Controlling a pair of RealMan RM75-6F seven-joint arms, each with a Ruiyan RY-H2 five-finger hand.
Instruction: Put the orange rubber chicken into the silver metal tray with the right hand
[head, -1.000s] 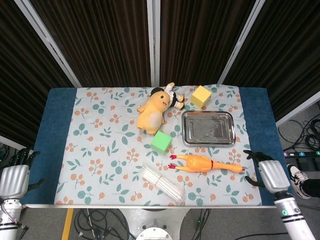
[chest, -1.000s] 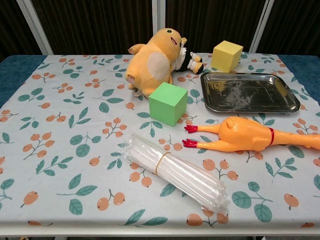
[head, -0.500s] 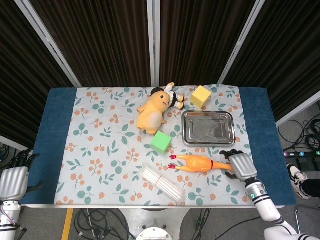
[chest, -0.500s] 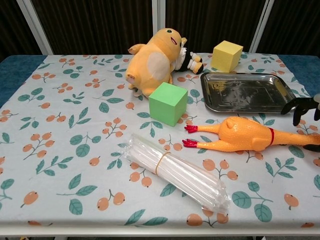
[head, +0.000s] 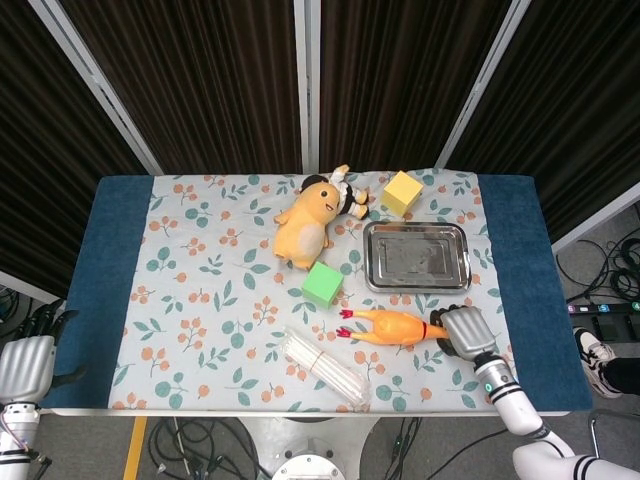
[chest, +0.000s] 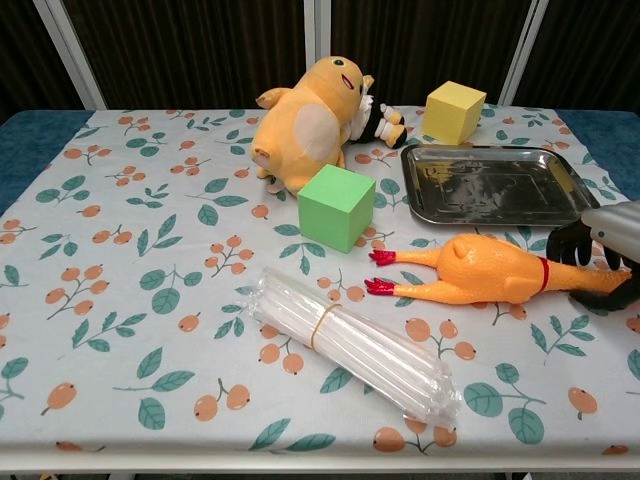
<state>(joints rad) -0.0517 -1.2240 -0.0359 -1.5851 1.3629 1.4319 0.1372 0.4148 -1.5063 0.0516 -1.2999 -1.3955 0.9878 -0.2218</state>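
The orange rubber chicken lies flat on the floral cloth, red feet to the left, just in front of the empty silver metal tray. My right hand sits over the chicken's head end, with dark fingers on the far side of the neck and the thumb on the near side. The hand looks closed on the neck. My left hand hangs off the table's front left corner and holds nothing.
A green cube stands left of the tray. Behind it lies a yellow plush toy with a small doll, and a yellow cube sits behind the tray. A bundle of clear straws lies near the front edge.
My right hand has moved left from the table's right edge to the chicken's head end, its fingers now on both sides of the neck. The chicken has not shifted.
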